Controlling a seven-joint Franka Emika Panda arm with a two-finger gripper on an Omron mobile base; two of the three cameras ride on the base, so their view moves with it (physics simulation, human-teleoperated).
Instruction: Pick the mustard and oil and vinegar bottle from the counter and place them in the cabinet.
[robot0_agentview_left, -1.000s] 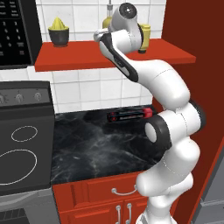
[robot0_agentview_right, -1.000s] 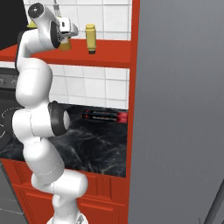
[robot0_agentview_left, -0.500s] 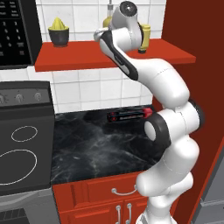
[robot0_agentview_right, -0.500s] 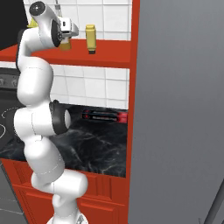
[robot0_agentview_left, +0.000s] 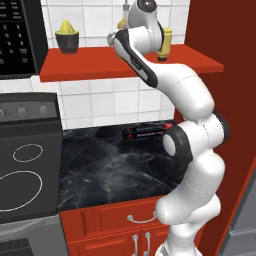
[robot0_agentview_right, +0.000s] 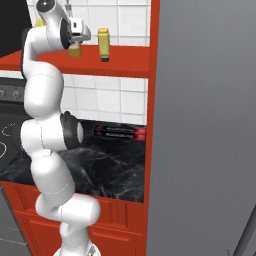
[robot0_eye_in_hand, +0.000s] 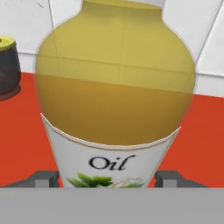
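Observation:
The oil and vinegar bottle (robot0_eye_in_hand: 114, 100), yellow-olive with a pale "Oil" label, stands upright on the red cabinet shelf (robot0_eye_in_hand: 17, 144). My gripper (robot0_eye_in_hand: 107, 179) is open around its lower body, one grey fingertip (robot0_eye_in_hand: 43, 178) on each side. From the left base camera the bottle (robot0_agentview_left: 122, 22) peeks out behind my hand at the shelf (robot0_agentview_left: 100, 67). The short yellow mustard (robot0_agentview_left: 165, 43) stands on the same shelf just right of my hand, a gap away; in the right base view it (robot0_agentview_right: 103, 44) is right of the gripper (robot0_agentview_right: 79, 41). The black counter (robot0_agentview_left: 110, 170) lies below.
A yellow juicer on a dark bowl (robot0_agentview_left: 67, 36) sits at the shelf's left end and shows as (robot0_eye_in_hand: 8, 65). A red-and-black box (robot0_agentview_left: 147, 132) lies at the counter's back. A stovetop (robot0_agentview_left: 25, 172) and microwave (robot0_agentview_left: 17, 35) are left; a tall grey side wall (robot0_agentview_right: 205, 125) is right.

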